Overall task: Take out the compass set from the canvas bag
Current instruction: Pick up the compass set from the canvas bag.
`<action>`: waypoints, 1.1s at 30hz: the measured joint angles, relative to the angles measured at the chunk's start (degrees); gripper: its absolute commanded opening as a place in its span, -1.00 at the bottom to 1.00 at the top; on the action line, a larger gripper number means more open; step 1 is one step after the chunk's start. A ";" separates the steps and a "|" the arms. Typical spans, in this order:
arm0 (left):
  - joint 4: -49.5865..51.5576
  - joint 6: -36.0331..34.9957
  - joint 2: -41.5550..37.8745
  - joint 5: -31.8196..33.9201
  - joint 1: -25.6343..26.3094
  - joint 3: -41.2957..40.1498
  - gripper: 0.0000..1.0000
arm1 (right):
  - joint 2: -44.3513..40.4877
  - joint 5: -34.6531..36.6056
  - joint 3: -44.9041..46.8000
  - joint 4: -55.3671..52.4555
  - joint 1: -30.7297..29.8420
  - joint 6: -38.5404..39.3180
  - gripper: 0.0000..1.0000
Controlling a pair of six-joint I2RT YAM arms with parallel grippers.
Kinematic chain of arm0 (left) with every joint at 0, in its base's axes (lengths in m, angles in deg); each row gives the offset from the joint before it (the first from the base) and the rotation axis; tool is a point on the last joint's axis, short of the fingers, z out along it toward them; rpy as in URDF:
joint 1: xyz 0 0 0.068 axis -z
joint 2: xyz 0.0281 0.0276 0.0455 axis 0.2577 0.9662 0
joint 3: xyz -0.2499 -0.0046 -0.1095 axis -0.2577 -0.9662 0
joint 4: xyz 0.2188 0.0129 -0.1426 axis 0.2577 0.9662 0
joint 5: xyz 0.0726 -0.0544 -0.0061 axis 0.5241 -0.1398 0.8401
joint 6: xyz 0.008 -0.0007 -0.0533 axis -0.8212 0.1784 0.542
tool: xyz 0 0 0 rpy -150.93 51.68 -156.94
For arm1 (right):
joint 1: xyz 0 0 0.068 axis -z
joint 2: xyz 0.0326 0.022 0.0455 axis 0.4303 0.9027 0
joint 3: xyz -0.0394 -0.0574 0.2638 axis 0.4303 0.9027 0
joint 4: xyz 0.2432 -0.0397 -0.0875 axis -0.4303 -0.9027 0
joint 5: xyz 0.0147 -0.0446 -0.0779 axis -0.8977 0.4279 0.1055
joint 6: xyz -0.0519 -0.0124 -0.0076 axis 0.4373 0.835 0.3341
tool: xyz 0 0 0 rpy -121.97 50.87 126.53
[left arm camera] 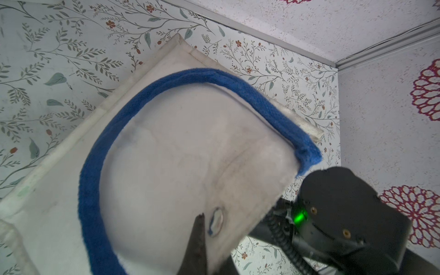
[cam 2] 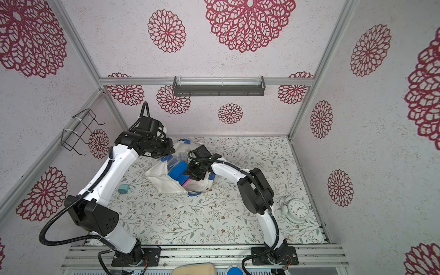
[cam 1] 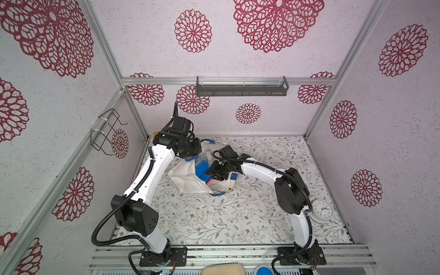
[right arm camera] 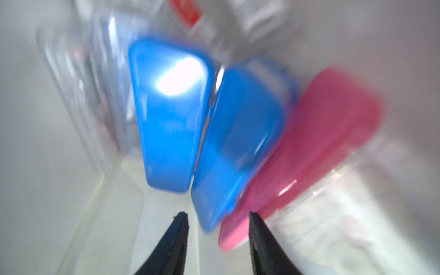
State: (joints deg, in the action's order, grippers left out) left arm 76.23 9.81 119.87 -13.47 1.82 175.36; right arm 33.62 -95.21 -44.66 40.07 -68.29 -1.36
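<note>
Near right on the desk (cam 1: 214, 226): white alarm clock (cam 1: 321, 210), close behind the right arm's elbow. Left side, further in: small teal plug (cam 2: 123, 189), seen in a top view just beside the left arm. Past mid-desk, left of centre: canvas bag (cam 1: 188, 181), lying slumped, mouth turned to the far right. Right gripper (right arm camera: 217, 214) is at the mouth, tips partly apart with nothing clamped; the end of a blue case (right arm camera: 240, 133) sits between and just beyond them. Inside the bag, side by side: a second blue case (right arm camera: 166, 123), a pink case (right arm camera: 309, 142) and a clear plastic pack (right arm camera: 78, 95); picture blurred, so cannot tell which is the compass set. Left gripper (left arm camera: 201, 221) is pinched closed on the bag's cloth at the far rim, beside a metal snap (left arm camera: 215, 221), the flap and blue handle (left arm camera: 95, 178) raised. Far wall: grey shelf (cam 1: 241, 89). Left wall: wire rack (cam 1: 104, 133).
</note>
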 measured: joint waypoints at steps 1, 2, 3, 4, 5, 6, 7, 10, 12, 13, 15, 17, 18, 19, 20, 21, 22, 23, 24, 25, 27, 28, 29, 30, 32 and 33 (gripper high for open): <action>-0.17 0.00 -0.20 -0.13 0.13 -0.28 -1.00 | 0.00 0.70 0.00 -0.35 0.46 -0.22 -0.03; -0.20 0.04 -0.22 -0.33 0.28 -0.42 -1.00 | 0.00 1.11 0.00 -0.70 0.63 -0.50 -0.03; -0.24 0.09 -0.22 -0.37 0.44 -0.48 -1.00 | 0.00 1.49 0.07 -1.01 0.68 -0.92 -0.03; -0.26 0.11 -0.22 -0.37 0.57 -0.52 -1.00 | 0.00 1.95 0.24 -1.11 0.76 -1.22 -0.03; -0.31 0.11 -0.22 -0.37 0.61 -0.52 -1.00 | 0.00 2.27 0.48 -1.16 0.72 -1.62 -0.03; -0.42 0.11 -0.22 -0.39 0.66 -0.52 -1.00 | 0.00 2.34 0.76 -1.11 0.63 -2.05 -0.04; -0.55 0.11 -0.22 -0.50 0.74 -0.52 -1.00 | 0.00 2.36 1.14 -1.03 0.61 -2.51 -0.04; -0.61 0.11 -0.22 -0.83 0.74 -0.52 -1.00 | 0.02 2.27 1.75 -0.92 0.85 -3.56 -0.04; -0.61 0.11 -0.22 -1.01 0.76 -0.52 -1.00 | 0.00 2.23 1.84 -0.74 0.92 -3.98 -0.05; -0.61 0.11 -0.22 -1.03 0.79 -0.52 -1.00 | 0.00 2.23 1.84 -0.72 0.92 -4.00 -0.09; -0.61 0.09 -0.22 -1.01 0.79 -0.52 -1.00 | -0.15 2.23 1.88 -0.85 0.92 -3.98 -0.18; -0.59 0.09 -0.17 -1.01 0.79 -0.50 -1.00 | -0.98 2.19 2.64 -1.09 0.98 -4.00 -0.25; -0.55 0.09 -0.13 -1.01 0.79 -0.46 -1.00 | -1.81 2.14 3.58 -1.07 1.05 -3.98 -0.29; -0.52 0.07 -0.09 -1.01 0.79 -0.39 -1.00 | -2.73 2.12 4.81 -0.96 1.14 -4.00 -0.29; -0.52 0.07 -0.02 -0.98 0.79 -0.31 -1.00 | -3.96 2.14 6.19 -1.01 1.22 -4.04 -0.30; -0.48 0.07 0.11 -0.96 0.79 -0.15 -1.00 | -5.60 2.14 8.11 -1.09 1.42 -4.17 -0.29; -0.44 0.07 0.24 -0.96 0.79 0.02 -1.00 | -6.86 2.19 9.44 -1.22 1.60 -4.35 -0.29; -0.42 0.07 0.39 -1.01 0.79 0.22 -1.00 | -8.15 2.14 10.67 -1.20 1.81 -4.44 -0.29; -0.46 0.07 0.50 -1.01 0.79 0.28 -1.00 | -9.07 2.21 11.54 -1.14 2.03 -4.59 -0.29; -0.48 0.07 0.61 -1.03 0.79 0.35 -1.00 | -9.84 2.19 12.24 -1.01 2.27 -4.96 -0.27; -0.52 0.04 0.72 -1.20 0.79 0.37 -1.00 | -10.34 2.16 13.16 0.15 2.69 -5.70 -0.23; -0.52 0.04 0.76 -1.31 0.79 0.37 -1.00 | -10.32 2.23 13.38 0.70 2.78 -6.01 -0.20; -0.52 0.02 0.79 -1.49 0.79 0.37 -1.00 | -10.12 2.34 13.53 1.14 2.80 -6.32 -0.18; -0.52 -0.07 0.81 -1.64 0.79 0.37 -1.00 | -9.92 2.43 13.51 1.33 2.82 -6.58 -0.17; -0.55 -0.20 0.87 -1.84 0.79 0.37 -1.00 | -9.18 2.71 13.05 1.77 2.80 -7.10 -0.17; -0.55 -0.35 0.90 -1.90 0.79 0.37 -1.00 | -8.55 2.80 12.52 2.03 2.80 -7.43 -0.17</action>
State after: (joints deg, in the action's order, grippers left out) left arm 75.68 9.46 120.76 -15.37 2.61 175.73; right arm 25.07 -92.41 -32.13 42.10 -65.49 -8.79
